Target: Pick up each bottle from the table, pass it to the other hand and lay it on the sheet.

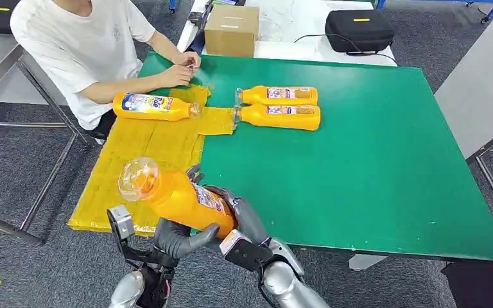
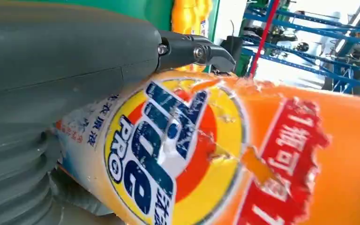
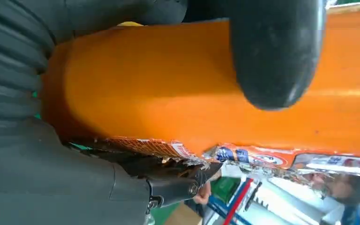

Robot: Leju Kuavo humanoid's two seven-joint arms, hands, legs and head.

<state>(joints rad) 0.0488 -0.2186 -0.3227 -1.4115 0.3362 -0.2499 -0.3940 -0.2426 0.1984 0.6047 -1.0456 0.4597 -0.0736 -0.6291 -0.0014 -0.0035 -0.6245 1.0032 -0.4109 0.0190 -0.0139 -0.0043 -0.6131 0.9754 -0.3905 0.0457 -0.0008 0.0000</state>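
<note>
Both hands on one orange bottle (image 1: pixel 178 197) at the near table edge: left hand (image 1: pixel 178 239) open under it, right hand (image 1: pixel 244 218) gripping its base. Tilted, clear cap up and left, toward the yellow sheet (image 1: pixel 142 156). Left hand nearer the sheet.

A: Held bottle (image 1: pixel 176 196) was glossy orange plastic, clear domed cap, shiny printed label, torn and wrinkled at the edges.
B: Hands?
A: Left hand (image 1: pixel 183 236) had a matt grey ribbed cover like rubber, darker fingers (image 2: pixel 192 50) with metal screws. Right hand (image 1: pixel 244 215) the same; forearms were polished silver metal.
B: Table (image 1: pixel 372 167)?
A: Smooth matt green top. Sheet (image 1: pixel 147 154) was yellow, creased, looked like cloth. Box (image 1: pixel 232 29) was plain brown cardboard.
</note>
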